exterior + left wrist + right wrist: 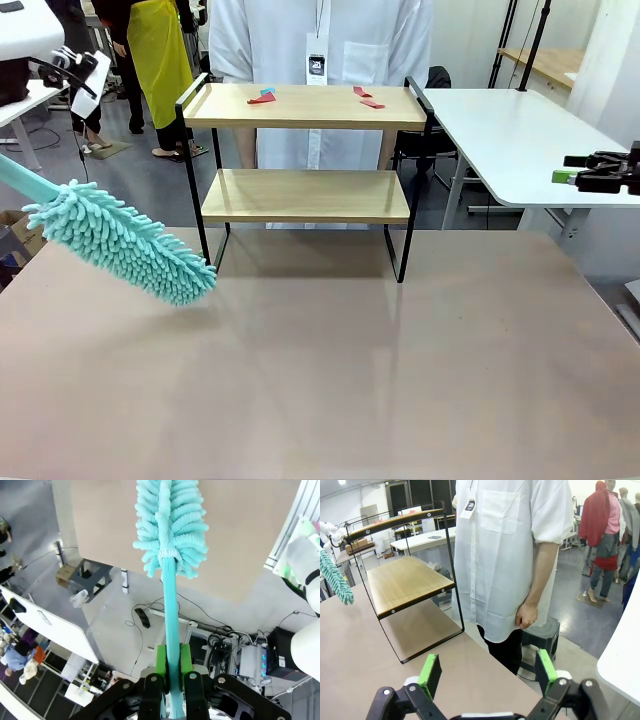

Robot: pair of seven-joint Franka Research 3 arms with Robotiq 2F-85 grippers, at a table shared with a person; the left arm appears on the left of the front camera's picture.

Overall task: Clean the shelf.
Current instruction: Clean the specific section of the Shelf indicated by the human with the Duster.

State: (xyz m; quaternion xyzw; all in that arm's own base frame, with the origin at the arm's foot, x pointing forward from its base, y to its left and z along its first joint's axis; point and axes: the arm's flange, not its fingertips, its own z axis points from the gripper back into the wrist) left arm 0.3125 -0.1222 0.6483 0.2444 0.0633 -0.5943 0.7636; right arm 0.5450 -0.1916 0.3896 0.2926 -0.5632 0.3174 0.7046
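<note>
Shelf (305, 195) sits at the far middle of the table (320, 380) and isn't clean yet imo: red and blue scraps (262, 98) lie on the top board. Left gripper (173, 659) is clamped on the duster (120, 240), whose head hangs just left of the shelf. Right gripper (488, 672) gapes wide, holding nothing.

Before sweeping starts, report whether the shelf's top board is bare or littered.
Littered: small red and blue scraps lie on the top board of the two-tier light wood shelf with black metal frame.

Duster (120, 245) teal; shelf (305, 195) lt wood w/ blk frame; scraps (371, 102) red; table (350, 380) tan.
</note>
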